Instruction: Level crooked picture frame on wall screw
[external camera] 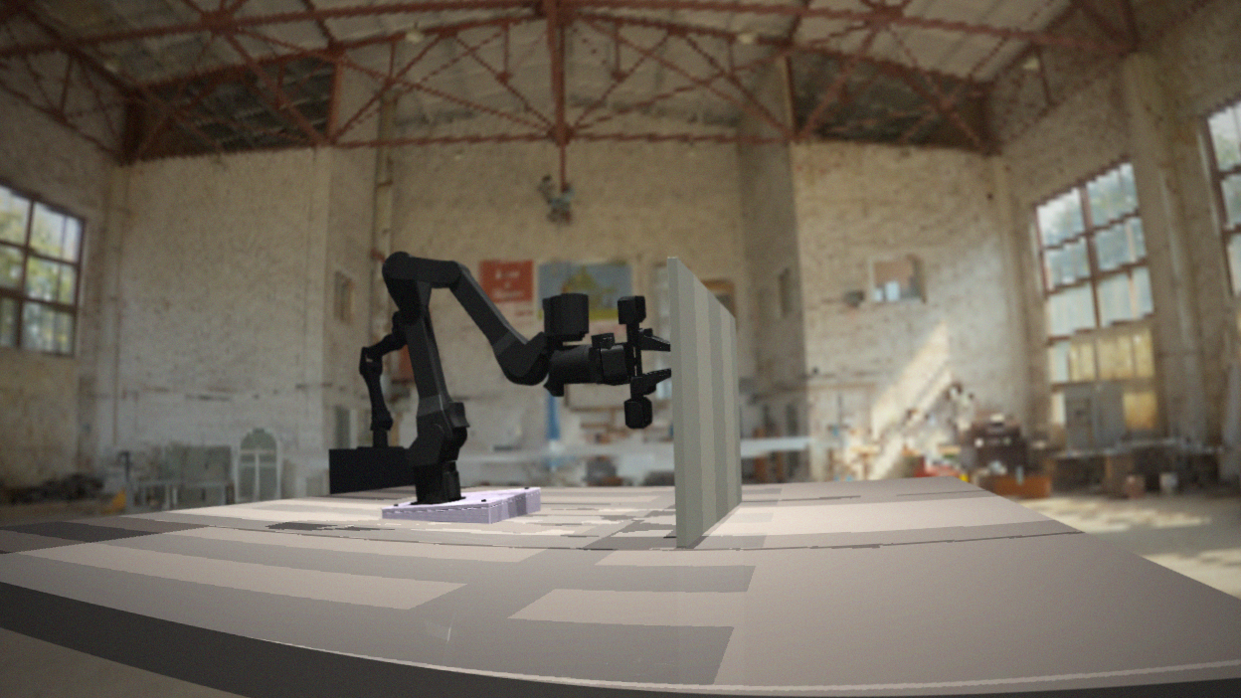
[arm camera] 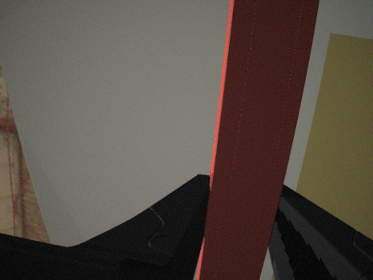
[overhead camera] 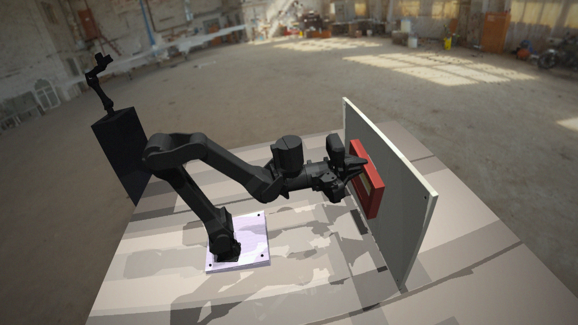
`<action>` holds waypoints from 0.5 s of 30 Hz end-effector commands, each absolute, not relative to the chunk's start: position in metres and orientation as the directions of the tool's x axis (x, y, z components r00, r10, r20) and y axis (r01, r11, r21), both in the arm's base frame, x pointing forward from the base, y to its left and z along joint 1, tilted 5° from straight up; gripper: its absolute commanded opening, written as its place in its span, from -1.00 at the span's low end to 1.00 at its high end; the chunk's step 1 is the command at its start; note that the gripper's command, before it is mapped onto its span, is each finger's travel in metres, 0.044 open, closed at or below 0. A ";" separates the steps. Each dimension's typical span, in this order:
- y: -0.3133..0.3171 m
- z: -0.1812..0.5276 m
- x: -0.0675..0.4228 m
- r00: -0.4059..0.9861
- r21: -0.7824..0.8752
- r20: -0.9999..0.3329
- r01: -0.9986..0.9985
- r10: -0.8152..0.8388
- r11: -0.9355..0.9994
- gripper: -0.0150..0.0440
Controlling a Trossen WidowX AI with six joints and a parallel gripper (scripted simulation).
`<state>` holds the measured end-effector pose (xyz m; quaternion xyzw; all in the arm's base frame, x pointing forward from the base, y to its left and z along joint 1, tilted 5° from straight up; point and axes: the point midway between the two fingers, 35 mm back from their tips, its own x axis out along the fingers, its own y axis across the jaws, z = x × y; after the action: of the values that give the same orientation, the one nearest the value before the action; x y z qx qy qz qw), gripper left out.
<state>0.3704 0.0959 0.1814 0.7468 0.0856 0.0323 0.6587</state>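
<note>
The red picture frame [overhead camera: 376, 200] [arm camera: 256, 120] is at the front of the grey upright panel [overhead camera: 404, 206] [external camera: 704, 417] [arm camera: 120, 100]. Its yellow picture [arm camera: 344, 120] shows beside the held bar in the wrist view. My gripper [overhead camera: 362, 166] [external camera: 668, 359] [arm camera: 238, 191] is shut on the frame's top bar, one finger on each side of it. In the exterior view the panel hides the frame. The screw and the notched strip are hidden. I cannot tell from these views whether the frame is level, or whether it rests on the screw.
The arm stands on a pale lilac base plate [overhead camera: 252, 238] [external camera: 494, 509] on the table. A black block [overhead camera: 119, 149] [external camera: 364, 469] with a second small black arm [overhead camera: 101, 90] [external camera: 373, 373] stands behind the arm. The panel reaches past the frame on both sides.
</note>
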 end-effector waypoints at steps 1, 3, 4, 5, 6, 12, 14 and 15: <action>0.096 0.181 0.370 0.983 0.990 -0.064 0.084 0.170 -0.113 -0.49; 0.096 0.181 0.370 0.983 0.991 -0.064 0.082 0.170 -0.102 -0.49; 0.096 0.181 0.370 0.983 0.994 -0.064 0.078 0.170 -0.077 -0.49; 0.096 0.181 0.370 0.983 0.995 -0.064 0.075 0.170 -0.062 -0.49; 0.096 0.181 0.370 0.983 0.995 -0.064 0.075 0.170 -0.062 -0.49; 0.096 0.181 0.370 0.983 0.997 -0.064 0.070 0.170 -0.028 -0.49; 0.096 0.181 0.370 0.983 0.998 -0.064 0.068 0.170 -0.015 -0.49; 0.096 0.181 0.370 0.983 0.998 -0.064 0.068 0.170 -0.015 -0.49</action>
<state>0.3704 0.0961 0.1813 0.7169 0.0842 0.0360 0.6911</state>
